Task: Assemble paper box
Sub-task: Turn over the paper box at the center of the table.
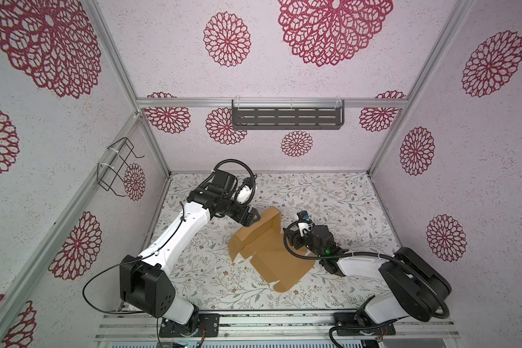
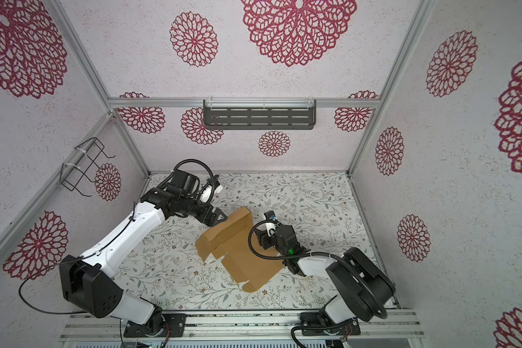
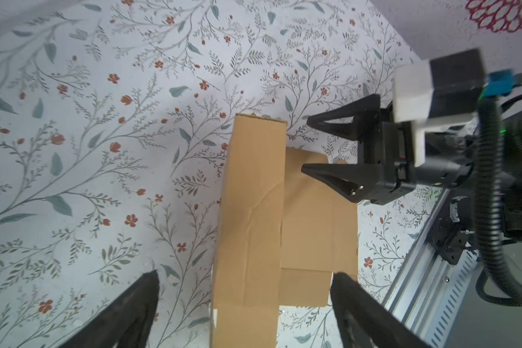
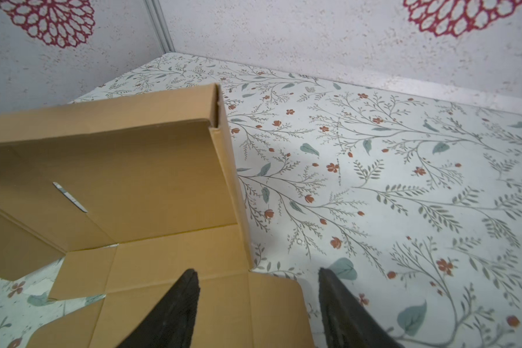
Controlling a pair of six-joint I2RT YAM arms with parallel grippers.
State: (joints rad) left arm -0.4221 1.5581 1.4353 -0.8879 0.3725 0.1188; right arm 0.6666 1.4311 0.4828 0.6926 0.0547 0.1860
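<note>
The plain tan paper box lies half-folded at the middle of the floral table, with one wall raised along its far side. The left gripper hangs beside that wall, spread wide and empty. The right gripper hangs over the box's right edge, likewise spread and holding nothing.

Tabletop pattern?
The tabletop is white with grey-green leafy sprigs and small red flowers; clearest in the right wrist view.

Paper box: tan cardboard, half-folded, far wall upright, centre of floral tabletop.
</note>
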